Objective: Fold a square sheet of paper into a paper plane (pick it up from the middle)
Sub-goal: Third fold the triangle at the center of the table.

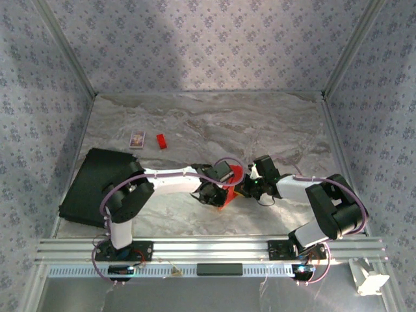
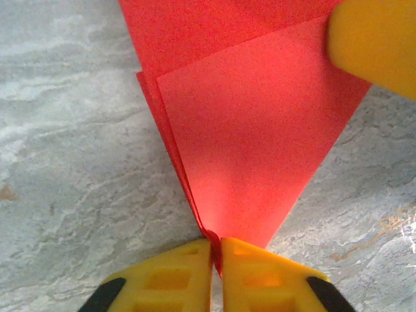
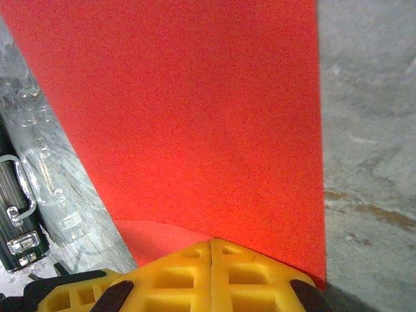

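**Both tools closed at the folded red sheet at mid-table**

The left tool (image 2: pixel 216 250) has its yellow fingers pressed together on the pointed tip of the red sheet (image 2: pixel 247 149). There is no gap between them except for the paper's edge. From that tip the sheet fans out away from the tool as a triangle, and layered edges along its left side show it is folded over on itself. It lies low over the grey marbled table (image 2: pixel 65 162). At the far right corner of the sheet, opposite the left tool, a yellow finger (image 2: pixel 377 45) of the other arm overlaps the paper.

The right tool (image 3: pixel 211 246) is also fully closed. The sheet (image 3: pixel 195 117) stretches away from its fingertips, low and nearly flat over the table, and the closed fingertips press on top of it.

From above, the two tools meet nose to nose, left tool (image 1: pixel 211 192) and right tool (image 1: pixel 250 187), with the sheet (image 1: pixel 226 197) between them. Well beyond the left tool and off to its left, a small red block (image 1: pixel 161 141) and a patterned card (image 1: pixel 137 138) lie just beside each other. A black case (image 1: pixel 88 185) sits beside the left arm, on its outer side.
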`<action>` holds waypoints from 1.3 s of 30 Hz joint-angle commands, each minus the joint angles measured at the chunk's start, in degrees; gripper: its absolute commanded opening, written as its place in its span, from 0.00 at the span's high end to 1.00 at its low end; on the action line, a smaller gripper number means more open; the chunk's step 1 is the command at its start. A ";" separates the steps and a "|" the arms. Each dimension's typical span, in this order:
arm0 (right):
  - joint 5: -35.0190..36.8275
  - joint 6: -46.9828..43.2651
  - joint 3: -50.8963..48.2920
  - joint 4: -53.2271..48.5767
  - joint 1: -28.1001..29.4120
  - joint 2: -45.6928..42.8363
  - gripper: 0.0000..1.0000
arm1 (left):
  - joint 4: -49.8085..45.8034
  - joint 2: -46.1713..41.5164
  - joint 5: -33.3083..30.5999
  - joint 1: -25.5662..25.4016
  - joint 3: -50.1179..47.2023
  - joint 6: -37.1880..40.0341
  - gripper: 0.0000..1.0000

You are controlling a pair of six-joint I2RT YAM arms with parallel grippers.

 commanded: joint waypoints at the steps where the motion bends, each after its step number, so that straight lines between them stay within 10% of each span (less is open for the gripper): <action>1: 5.25 -0.18 -0.53 -5.47 -0.11 0.88 1.00 | -1.43 -0.83 1.58 -0.75 -1.86 0.09 0.86; 20: 5.28 -0.22 -0.30 -5.64 -0.14 1.32 1.00 | -0.32 -2.29 2.39 -0.75 -3.57 0.55 1.00; 28: 4.83 -0.05 0.03 -5.99 0.21 0.46 1.00 | 0.73 -10.24 -2.71 0.76 -3.06 -0.85 0.74; 39: 4.84 0.02 -0.26 -6.32 0.40 -0.74 1.00 | 11.19 -2.60 8.89 9.59 2.71 -0.54 0.77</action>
